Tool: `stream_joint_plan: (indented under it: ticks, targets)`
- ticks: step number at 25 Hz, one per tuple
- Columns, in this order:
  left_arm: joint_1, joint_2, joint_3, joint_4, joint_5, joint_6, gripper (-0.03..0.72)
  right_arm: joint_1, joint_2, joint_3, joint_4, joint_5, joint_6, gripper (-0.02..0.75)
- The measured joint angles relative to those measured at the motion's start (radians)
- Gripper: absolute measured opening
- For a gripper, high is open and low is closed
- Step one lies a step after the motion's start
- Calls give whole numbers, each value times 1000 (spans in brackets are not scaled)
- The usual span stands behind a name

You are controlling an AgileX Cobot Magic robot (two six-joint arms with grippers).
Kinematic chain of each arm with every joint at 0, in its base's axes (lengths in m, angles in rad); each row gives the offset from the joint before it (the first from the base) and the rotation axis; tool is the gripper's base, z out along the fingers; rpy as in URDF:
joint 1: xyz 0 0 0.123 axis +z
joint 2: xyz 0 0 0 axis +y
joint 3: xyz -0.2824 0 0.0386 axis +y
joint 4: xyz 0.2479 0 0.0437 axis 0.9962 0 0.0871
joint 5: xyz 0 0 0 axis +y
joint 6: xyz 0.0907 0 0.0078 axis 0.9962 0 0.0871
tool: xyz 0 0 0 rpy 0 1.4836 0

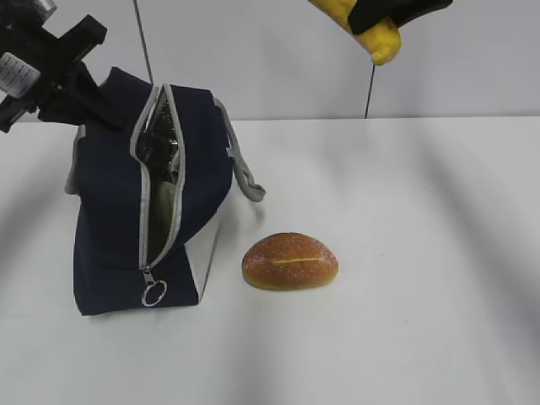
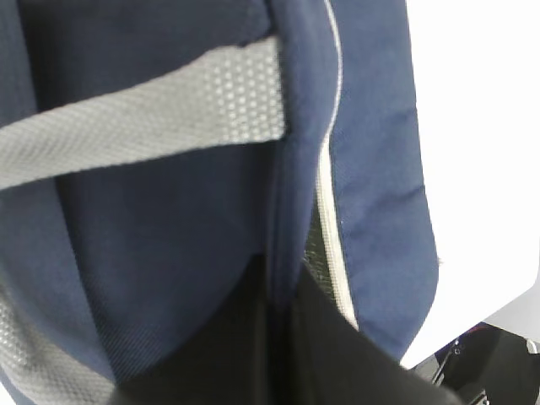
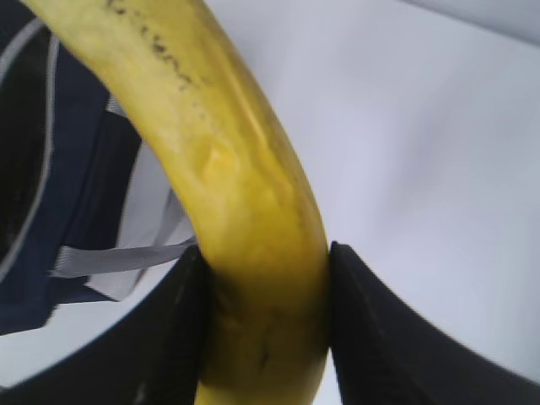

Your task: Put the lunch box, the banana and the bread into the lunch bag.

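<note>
Clamped on the banana (image 3: pixel 253 211), the right gripper (image 3: pixel 263 325) presses its two dark fingers (image 3: pixel 169 337) against both sides of the fruit near one end; in the exterior view that banana (image 1: pixel 380 38) hangs at the top edge of the frame, well above the table (image 1: pixel 422 253) and to the right of the bag. Its skin is yellow with a few dark streaks. At the upper left, the left gripper (image 1: pixel 105 114) reaches in against the back upper edge of the lunch bag (image 1: pixel 118 228), its jaws show in front of the fabric, and the wrist view shows them closed on a fold of the navy cloth, near a grey strap (image 2: pixel 143 118). The bag stands upright with its zipper open down the front, the ring pull (image 1: pixel 153 293) near the bottom. Just right of the bag lies the bread (image 1: pixel 290 261), apart from it. White tabletop stretches wide to the right and front.
</note>
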Motion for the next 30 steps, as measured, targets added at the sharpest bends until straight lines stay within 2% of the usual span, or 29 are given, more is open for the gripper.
stream_joint_plan:
  ticks: [5, 8, 12, 21, 25, 30]
  targets:
    - [2, 0, 0, -15, -13, 0, -3, 0, -67, 173, 112, 0, 142, 304]
    - [2, 0, 0, -18, -13, 0, -3, 4, -69, 248, 218, 0, 183, 304]
    - [2, 0, 0, -19, -13, 0, -3, 57, -69, 280, 287, -4, 197, 304]
    - [5, 0, 0, -20, -12, 0, -3, 242, 6, 280, 291, -8, 261, 304]
    - [5, 0, 0, -21, -5, 0, -3, 265, 101, 280, 282, -10, 295, 305]
    - [5, 0, 0, -29, 0, 0, -3, 266, 164, 280, 161, -20, 426, 305]
